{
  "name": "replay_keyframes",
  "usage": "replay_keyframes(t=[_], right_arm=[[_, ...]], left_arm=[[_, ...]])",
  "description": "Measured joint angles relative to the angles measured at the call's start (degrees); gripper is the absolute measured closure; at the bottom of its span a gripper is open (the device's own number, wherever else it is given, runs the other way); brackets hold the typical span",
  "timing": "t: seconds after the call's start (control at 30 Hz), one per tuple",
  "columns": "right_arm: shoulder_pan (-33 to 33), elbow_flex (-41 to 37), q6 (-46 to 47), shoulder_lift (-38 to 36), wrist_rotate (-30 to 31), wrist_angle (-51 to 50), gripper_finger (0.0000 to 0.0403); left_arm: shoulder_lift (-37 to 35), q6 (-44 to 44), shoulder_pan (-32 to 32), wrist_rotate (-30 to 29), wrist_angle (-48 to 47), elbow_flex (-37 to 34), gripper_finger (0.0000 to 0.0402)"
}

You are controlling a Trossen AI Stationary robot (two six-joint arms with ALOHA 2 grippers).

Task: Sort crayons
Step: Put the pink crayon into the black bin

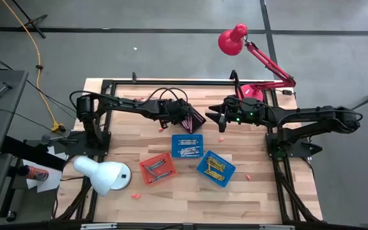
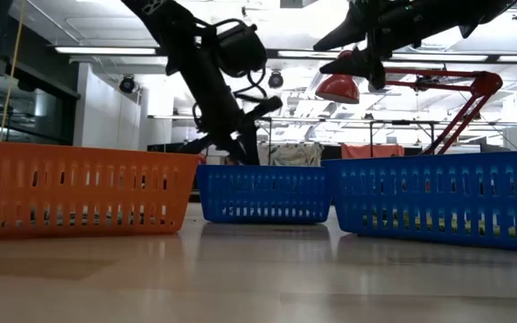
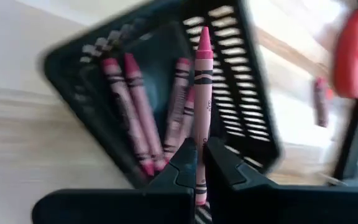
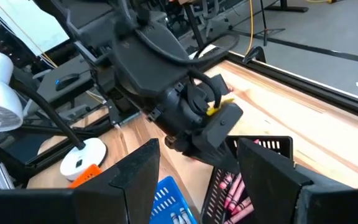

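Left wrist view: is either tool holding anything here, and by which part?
The left tool is shut on a pink crayon near its flat end, tip pointing away, over the black basket. The right tool is open, empty.

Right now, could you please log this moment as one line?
left claw: shut on pink crayon over black basket | right claw: open, empty

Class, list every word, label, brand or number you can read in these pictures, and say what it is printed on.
No text can be read anywhere.
The pink crayon in the shut left gripper has dark wrapper bands, but any print is too blurred.
The crayons in the black basket: likewise unreadable.
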Motion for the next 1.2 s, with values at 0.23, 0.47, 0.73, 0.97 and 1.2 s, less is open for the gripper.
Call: replay_keyframes(t=[0.23,0.47,0.73,0.97,1.2], right_arm=[[0.00,0.00,-0.06,0.00,1.57,-0.04,0.0193],[-0.02,0.00,0.09,0.00,3.98,-0.08,0.0193],[-0.02,0.00,0.11,0.00,3.96,-0.07,0.0193],[-0.02,0.00,0.11,0.00,4.44,-0.07,0.0193],[-0.02,0.00,0.09,0.00,5.79,-0.09,0.0193]], left_arm=[[1.30,-0.12,1.20,1.55,-0.03,-0.10,0.0401],[3.04,0.15,1.18,4.31,0.33,-0.12,0.0401],[2.97,1.17,1.67,3.17,0.54,-0.05,0.0393],[2.97,3.07,1.88,3.13,0.69,-0.05,0.0363],[2.92,4.52,1.88,3.15,1.45,-0.05,0.0328]])
